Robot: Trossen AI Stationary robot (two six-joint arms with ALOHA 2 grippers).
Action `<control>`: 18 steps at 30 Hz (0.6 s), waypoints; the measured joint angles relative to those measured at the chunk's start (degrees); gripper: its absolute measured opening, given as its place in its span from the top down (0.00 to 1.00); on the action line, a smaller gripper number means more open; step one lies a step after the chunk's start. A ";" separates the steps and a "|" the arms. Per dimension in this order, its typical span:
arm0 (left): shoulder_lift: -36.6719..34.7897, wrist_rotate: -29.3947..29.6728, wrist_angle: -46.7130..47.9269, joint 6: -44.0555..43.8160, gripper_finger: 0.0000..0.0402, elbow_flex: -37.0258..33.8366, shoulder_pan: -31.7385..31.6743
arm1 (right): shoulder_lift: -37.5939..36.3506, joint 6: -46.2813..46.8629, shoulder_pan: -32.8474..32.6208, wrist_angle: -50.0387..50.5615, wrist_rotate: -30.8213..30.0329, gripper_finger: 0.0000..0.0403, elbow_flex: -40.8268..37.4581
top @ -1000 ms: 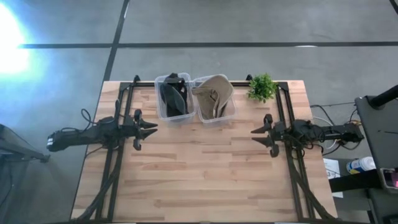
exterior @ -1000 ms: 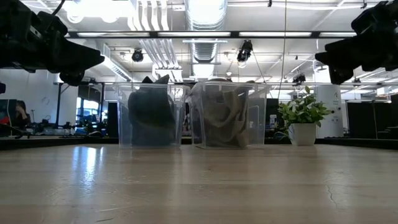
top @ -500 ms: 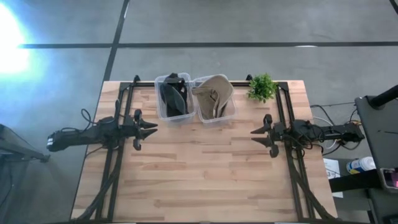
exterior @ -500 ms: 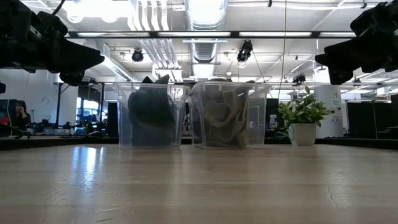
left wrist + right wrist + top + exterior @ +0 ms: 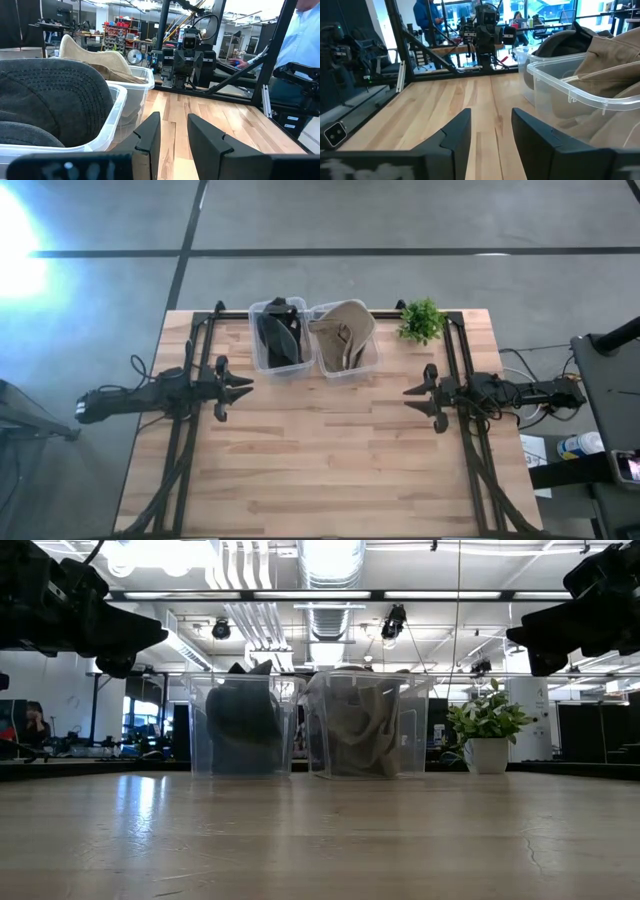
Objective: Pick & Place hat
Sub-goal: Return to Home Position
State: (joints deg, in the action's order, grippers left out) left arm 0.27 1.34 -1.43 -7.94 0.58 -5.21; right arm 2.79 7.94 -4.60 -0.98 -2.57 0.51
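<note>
My left fingers (image 5: 151, 131) hang above the left edge of the surface (image 5: 330, 465) and my right fingers (image 5: 459, 127) above its right edge, both pairs parted a moderate way and holding nothing. The black cap (image 5: 275, 340) sits in the left clear bin (image 5: 255, 360) and the brown caps (image 5: 345, 328) in the right clear bin (image 5: 376, 364). The two bins stand side by side at the middle of the far edge, near a potted plant (image 5: 421, 320).

black cap (image 5: 275, 338) | tan cap (image 5: 345, 332) | plant (image 5: 421, 320) green | table (image 5: 330, 450) pale wood, plank-striped
</note>
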 joint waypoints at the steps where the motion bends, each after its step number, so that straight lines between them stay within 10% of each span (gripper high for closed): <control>1: -0.01 -0.01 0.00 0.00 0.77 0.00 0.00 | -0.02 0.00 0.00 0.01 0.00 0.65 0.00; 18: 0.00 0.00 -0.02 0.00 0.77 0.02 0.00 | 0.00 0.00 0.00 0.01 -0.02 0.67 0.00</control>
State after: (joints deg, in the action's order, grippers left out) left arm 0.27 1.34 -1.45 -7.94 0.60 -5.21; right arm 2.79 7.94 -4.60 -0.97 -2.59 0.51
